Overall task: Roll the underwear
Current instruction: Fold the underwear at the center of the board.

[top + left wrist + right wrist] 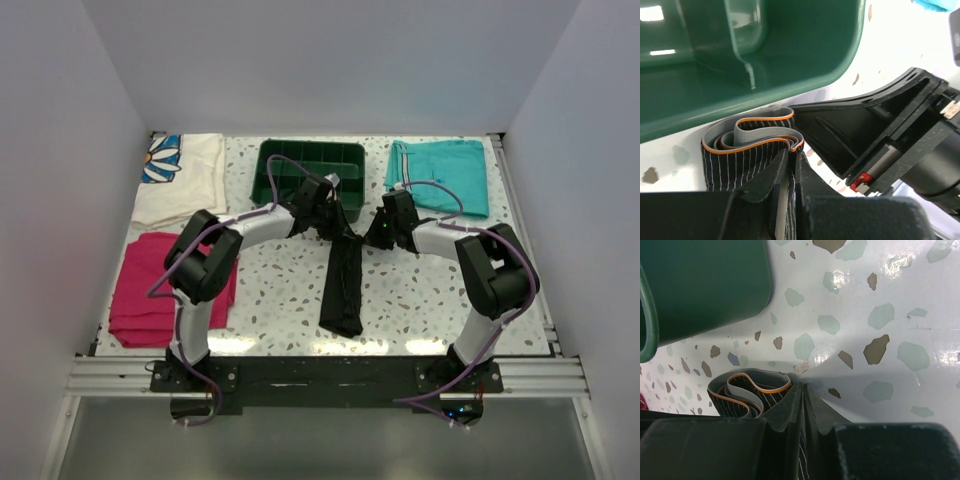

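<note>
The underwear (343,285) is black, finely striped, folded into a long narrow strip that runs from mid-table toward the near edge. Its far end is the grey, orange-edged waistband (757,131), bunched in loops just in front of the green bin. My left gripper (328,222) is shut on the striped fabric (790,165) at that end's right side. My right gripper (375,232) is shut on the same end (747,390) from the right, with striped cloth pinched between its fingers (792,410). Both grippers sit low over the table, close together.
A dark green divided bin (308,168) stands right behind the grippers. Teal shorts (440,175) lie at the back right. A folded magenta cloth (165,285) lies at the left, a white flowered cloth (180,175) behind it.
</note>
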{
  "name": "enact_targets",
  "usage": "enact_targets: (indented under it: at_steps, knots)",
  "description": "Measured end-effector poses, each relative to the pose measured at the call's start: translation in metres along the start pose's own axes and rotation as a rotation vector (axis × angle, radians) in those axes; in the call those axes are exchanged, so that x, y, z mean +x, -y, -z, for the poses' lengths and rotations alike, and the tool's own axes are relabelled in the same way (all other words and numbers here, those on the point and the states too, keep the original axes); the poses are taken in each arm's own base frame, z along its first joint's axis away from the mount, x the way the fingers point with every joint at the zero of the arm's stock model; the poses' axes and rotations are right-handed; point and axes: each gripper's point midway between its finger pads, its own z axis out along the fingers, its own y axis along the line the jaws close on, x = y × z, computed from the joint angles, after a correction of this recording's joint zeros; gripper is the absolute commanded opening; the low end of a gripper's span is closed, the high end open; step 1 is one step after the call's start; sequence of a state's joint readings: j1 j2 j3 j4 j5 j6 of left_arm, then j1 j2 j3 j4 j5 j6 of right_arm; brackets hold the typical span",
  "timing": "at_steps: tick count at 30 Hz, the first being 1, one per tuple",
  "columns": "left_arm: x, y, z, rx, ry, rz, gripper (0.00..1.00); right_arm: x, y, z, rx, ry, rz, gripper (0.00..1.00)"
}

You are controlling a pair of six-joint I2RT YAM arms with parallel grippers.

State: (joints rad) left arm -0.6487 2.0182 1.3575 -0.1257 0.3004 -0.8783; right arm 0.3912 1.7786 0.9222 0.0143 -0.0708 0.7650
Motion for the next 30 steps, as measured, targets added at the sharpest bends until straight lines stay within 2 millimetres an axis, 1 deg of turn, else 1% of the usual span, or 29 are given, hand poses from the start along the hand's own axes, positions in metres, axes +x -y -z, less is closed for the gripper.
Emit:
enact_targets:
  at_steps: [1, 2, 5, 7, 11, 12, 13, 15, 18, 23, 26, 28, 30]
  knots:
    - [0.0, 0.002, -0.001, 0.008, -0.001, 0.003, 0.09, 0.0, 0.0, 0.0, 0.0, 0.001, 0.0, 0.12]
    - [0.0, 0.004, -0.001, 0.018, -0.002, 0.011, 0.13, 0.0, 0.0, 0.001, 0.003, 0.001, 0.001, 0.13]
    - [0.0, 0.008, -0.004, 0.045, -0.009, 0.029, 0.2, -0.001, 0.003, 0.003, 0.016, 0.006, 0.006, 0.16]
    - [0.001, 0.01, -0.005, 0.055, -0.012, 0.038, 0.2, 0.0, 0.006, 0.006, 0.028, 0.011, 0.007, 0.19]
    - [0.001, 0.012, -0.007, 0.066, -0.017, 0.048, 0.31, 0.004, 0.02, 0.021, 0.081, 0.021, 0.01, 0.24]
    - [0.001, 0.012, -0.007, 0.066, -0.017, 0.05, 0.31, 0.004, 0.023, 0.025, 0.093, 0.026, 0.011, 0.25]
    - [0.001, 0.012, -0.007, 0.067, -0.017, 0.051, 0.32, 0.004, 0.025, 0.03, 0.101, 0.031, 0.013, 0.26]
    - [0.001, 0.013, -0.007, 0.07, -0.014, 0.049, 0.38, 0.002, 0.026, 0.04, 0.108, 0.049, 0.014, 0.27]
    - [0.0, 0.014, -0.007, 0.077, -0.011, 0.046, 0.4, -0.001, 0.027, 0.054, 0.107, 0.082, 0.015, 0.27]
    - [-0.005, 0.021, -0.006, 0.105, 0.005, 0.025, 0.4, 0.003, 0.03, 0.075, 0.099, 0.096, 0.015, 0.3]
    - [-0.009, 0.026, 0.001, 0.114, 0.022, 0.006, 0.41, 0.005, 0.025, 0.082, 0.068, 0.092, 0.018, 0.31]
    - [-0.015, 0.033, 0.013, 0.113, 0.049, -0.019, 0.41, 0.008, 0.019, 0.085, 0.033, 0.076, 0.021, 0.34]
    - [-0.022, 0.04, 0.03, 0.106, 0.091, -0.053, 0.41, 0.013, 0.009, 0.086, -0.016, 0.045, 0.021, 0.35]
